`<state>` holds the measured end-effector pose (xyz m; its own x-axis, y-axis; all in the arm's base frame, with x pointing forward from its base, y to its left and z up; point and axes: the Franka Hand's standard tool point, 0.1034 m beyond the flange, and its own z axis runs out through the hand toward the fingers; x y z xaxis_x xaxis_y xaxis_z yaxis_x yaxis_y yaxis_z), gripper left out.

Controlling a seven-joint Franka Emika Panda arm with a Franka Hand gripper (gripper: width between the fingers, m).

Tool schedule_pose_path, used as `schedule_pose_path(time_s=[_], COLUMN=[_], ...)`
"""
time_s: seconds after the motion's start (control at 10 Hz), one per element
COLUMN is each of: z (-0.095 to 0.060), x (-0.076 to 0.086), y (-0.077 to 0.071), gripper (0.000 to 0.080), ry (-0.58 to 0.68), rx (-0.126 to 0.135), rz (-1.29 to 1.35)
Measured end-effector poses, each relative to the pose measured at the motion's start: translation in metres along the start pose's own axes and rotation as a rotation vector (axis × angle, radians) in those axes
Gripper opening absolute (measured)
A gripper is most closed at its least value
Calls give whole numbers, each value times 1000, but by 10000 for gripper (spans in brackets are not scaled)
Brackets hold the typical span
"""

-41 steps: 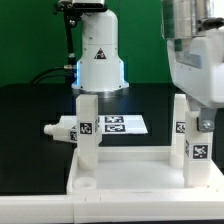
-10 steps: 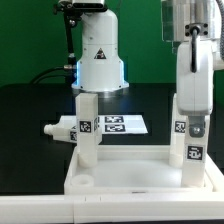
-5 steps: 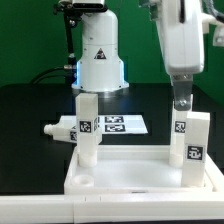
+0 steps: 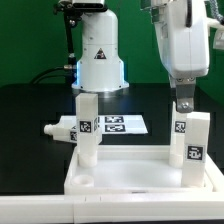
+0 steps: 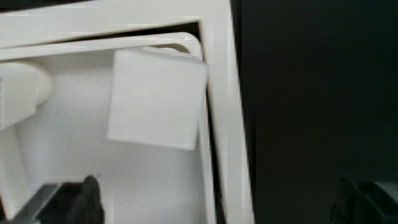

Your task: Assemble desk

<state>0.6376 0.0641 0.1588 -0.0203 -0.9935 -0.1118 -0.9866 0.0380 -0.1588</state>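
Hovers with gripper (image 4: 181,104) wide open, empty, above leg (image 4: 194,140) at corner of desk (image 4: 130,186), the exterior view's right; risks tipping it if loosely seated.

A matte black worktop (image 4: 30,120) spreads across the exterior view, and the wrist view shows the same dark surface along one side of its picture. Behind it hangs a green backdrop (image 4: 30,35), plain and evenly lit. A thin black cable (image 4: 48,72) arcs low in front of that backdrop on the exterior view's left. Near the middle of the worktop the marker board (image 4: 128,124) lies flat, thin and white, with black-and-white square tags (image 4: 113,123) printed on it; part of it is hidden. A pale strip (image 4: 30,212) runs along the nearest edge.
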Motion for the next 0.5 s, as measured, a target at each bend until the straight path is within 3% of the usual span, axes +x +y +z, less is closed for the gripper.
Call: schedule_pose_path(time_s=[0.2, 0.5], z=[-22, -16], x=[22, 19], y=[24, 23], gripper=[649, 649], ry=[-20, -15], rx=[-3, -10], rz=[-153, -152])
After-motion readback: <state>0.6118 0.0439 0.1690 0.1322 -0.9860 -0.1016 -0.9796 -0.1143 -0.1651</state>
